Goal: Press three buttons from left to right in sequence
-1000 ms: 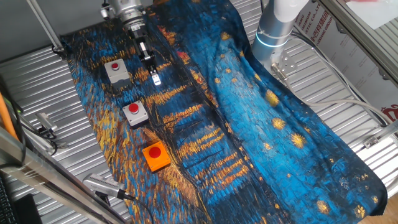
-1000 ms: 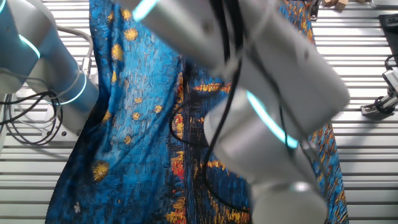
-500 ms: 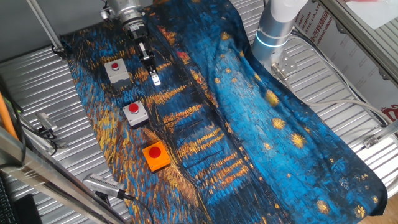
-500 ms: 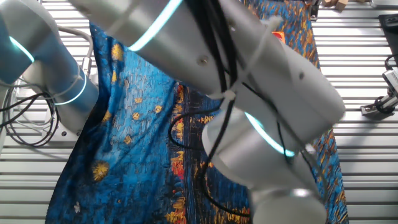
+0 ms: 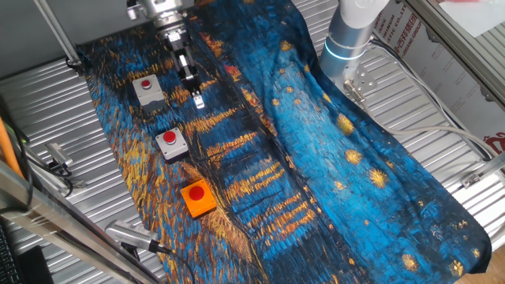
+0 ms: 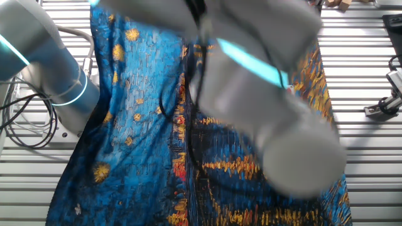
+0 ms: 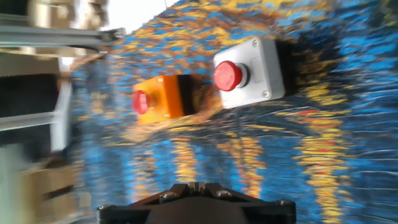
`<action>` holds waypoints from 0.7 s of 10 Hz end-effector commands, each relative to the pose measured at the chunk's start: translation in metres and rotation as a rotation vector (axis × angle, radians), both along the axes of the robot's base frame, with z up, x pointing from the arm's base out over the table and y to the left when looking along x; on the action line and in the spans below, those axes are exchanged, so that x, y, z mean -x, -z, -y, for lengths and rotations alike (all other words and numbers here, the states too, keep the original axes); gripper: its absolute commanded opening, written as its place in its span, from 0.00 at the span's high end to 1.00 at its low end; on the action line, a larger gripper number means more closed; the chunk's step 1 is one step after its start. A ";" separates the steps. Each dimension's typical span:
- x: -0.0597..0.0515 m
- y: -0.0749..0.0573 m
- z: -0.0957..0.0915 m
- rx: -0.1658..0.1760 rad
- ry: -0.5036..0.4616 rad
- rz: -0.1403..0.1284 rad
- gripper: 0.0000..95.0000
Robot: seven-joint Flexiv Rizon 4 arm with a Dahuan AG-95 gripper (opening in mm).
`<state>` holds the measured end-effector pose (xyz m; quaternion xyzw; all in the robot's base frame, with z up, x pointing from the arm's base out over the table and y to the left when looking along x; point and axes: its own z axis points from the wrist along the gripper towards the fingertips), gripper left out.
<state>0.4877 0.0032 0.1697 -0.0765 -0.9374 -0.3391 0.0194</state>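
Your gripper (image 5: 198, 101) hangs just beside the far grey button (image 5: 147, 91); its fingers are closed. The middle grey button (image 5: 171, 143) and orange button (image 5: 196, 196) line the starry cloth's (image 5: 331, 173) edge, apart.

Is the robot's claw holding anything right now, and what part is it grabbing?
Nothing is held. The claw hangs over the painted cloth, beside the far grey button, touching none of the buttons.
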 end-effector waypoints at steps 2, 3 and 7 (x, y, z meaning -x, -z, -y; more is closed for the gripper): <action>0.001 0.001 0.001 0.357 -0.054 0.037 1.00; 0.001 0.001 0.001 0.377 -0.056 0.036 1.00; 0.001 0.002 0.002 0.496 -0.082 0.040 1.00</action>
